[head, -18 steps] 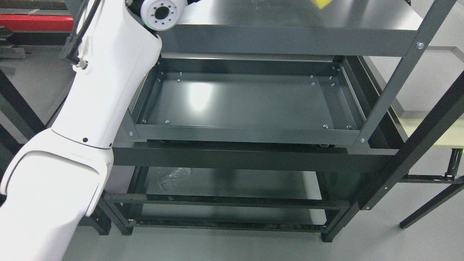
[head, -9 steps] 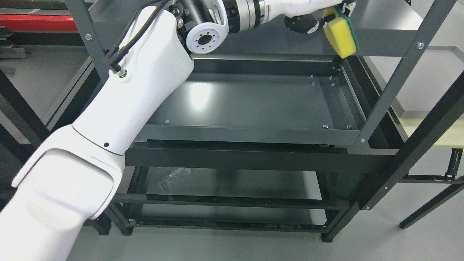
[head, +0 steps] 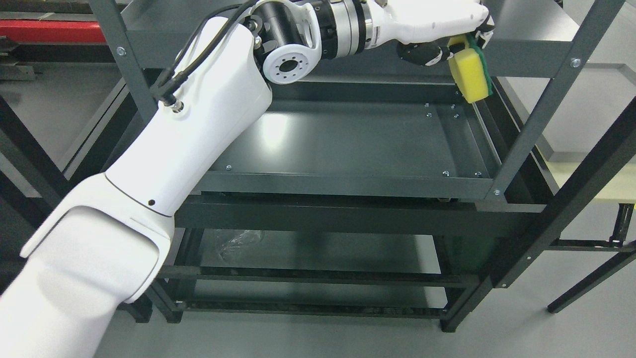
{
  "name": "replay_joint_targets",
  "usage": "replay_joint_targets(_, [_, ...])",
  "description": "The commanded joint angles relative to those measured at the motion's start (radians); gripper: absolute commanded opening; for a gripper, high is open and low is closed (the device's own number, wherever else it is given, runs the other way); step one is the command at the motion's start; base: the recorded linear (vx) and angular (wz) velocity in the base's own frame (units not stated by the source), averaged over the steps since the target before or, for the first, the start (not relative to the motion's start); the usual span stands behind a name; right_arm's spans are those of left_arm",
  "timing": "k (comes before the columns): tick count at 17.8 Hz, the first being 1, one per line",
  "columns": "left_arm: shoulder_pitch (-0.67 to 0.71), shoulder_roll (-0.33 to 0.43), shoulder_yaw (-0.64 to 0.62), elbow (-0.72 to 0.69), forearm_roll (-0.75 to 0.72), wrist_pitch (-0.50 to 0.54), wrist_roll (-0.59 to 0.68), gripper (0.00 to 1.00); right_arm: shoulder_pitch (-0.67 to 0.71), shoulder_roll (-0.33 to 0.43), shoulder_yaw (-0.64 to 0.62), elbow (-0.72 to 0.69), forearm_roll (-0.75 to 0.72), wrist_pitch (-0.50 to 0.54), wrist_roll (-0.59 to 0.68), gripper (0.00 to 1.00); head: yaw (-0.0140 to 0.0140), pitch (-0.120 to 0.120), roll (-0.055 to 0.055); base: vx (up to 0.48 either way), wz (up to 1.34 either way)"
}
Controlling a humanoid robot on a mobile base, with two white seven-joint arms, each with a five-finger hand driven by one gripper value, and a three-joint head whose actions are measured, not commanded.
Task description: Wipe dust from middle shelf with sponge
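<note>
hanging from the left robot hand (head: 454,37) near the top right of the head view is the sponge (head: 470,74), a yellow block with a thin green scouring layer along its right face. it tilts, its upper end pinched between the fingers (head: 422,53) and its lower end pointing down toward the far right corner of the middle shelf (head: 343,144). the sponge is in the air in front of the top shelf's (head: 397,52) front edge, and it cannot be told whether its lower tip touches anything. the hand is closed around the sponge's upper part; the white left arm (head: 164,164) rises from the lower left and crosses the shelf's left side.

the middle shelf is a dark grey metal tray with a raised rim and small bolts at its corners, and its glossy floor shows a pale glare patch left of centre. nothing lies in the part that shows. below it, the bottom shelf (head: 318,253) carries a crumpled piece of clear plastic (head: 233,246) at its left. a pale table (head: 596,184) stands just beyond the rack's right posts.
</note>
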Motion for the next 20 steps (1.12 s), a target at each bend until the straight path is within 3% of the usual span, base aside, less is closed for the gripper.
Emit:
replay_joint_targets(1, [0.038, 0.166, 0.116, -0.082, -0.006, -0.058, -0.037, 0.00, 0.000, -0.017, 0.000, -0.017, 0.000, 0.072, 0.000, 1.00, 0.0000, 0.000, 0.000, 0.000, 0.00])
replay_joint_targets(7, [0.140, 0.294, 0.340, -0.149, -0.003, -0.171, -0.133, 0.00, 0.000, -0.017, 0.000, -0.017, 0.000, 0.072, 0.000, 1.00, 0.0000, 0.000, 0.000, 0.000, 0.00])
replay_joint_targets(14, [0.221, 0.383, 0.643, -0.169, 0.008, -0.171, -0.265, 0.00, 0.000, -0.017, 0.000, -0.017, 0.000, 0.072, -0.001, 1.00, 0.0000, 0.000, 0.000, 0.000, -0.01])
replay_joint_targets(17, [0.261, 0.391, 0.758, -0.174, 0.027, -0.171, -0.313, 0.00, 0.000, -0.017, 0.000, -0.017, 0.000, 0.072, 0.000, 1.00, 0.0000, 0.000, 0.000, 0.000, -0.09])
replay_joint_targets(20, [0.284, 0.331, 0.742, -0.206, 0.176, -0.171, -0.322, 0.00, 0.000, -0.017, 0.000, -0.017, 0.000, 0.072, 0.000, 1.00, 0.0000, 0.000, 0.000, -0.004, -0.18])
